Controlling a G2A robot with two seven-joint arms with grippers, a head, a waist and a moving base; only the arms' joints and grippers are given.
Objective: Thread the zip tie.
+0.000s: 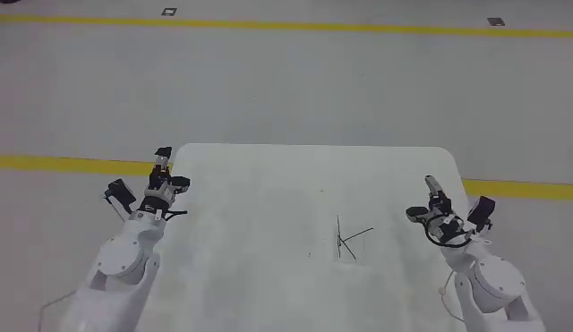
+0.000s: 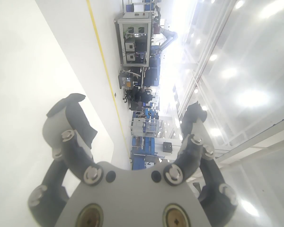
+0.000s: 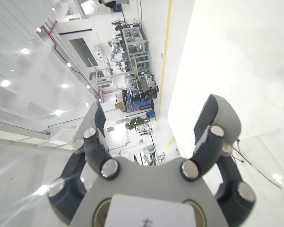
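Observation:
Thin black zip ties [image 1: 345, 239] lie crossed on the white table [image 1: 269, 198], right of its middle and toward the near edge. A stretch of them shows past my right finger as dark lines, the zip ties [image 3: 255, 167]. My left gripper [image 1: 167, 169] is held over the table's left edge, open, with nothing between its fingers; its wrist view looks out along the table edge past the left gripper [image 2: 135, 106]. My right gripper [image 1: 426, 198] hovers at the table's right edge, open and empty, a good way right of the ties, and shows again as the right gripper [image 3: 153, 109].
A yellow floor line [image 1: 286, 26] runs across behind the table, and another passes at the level of its far edge. Racks and machines [image 2: 135, 41] stand far off in the room.

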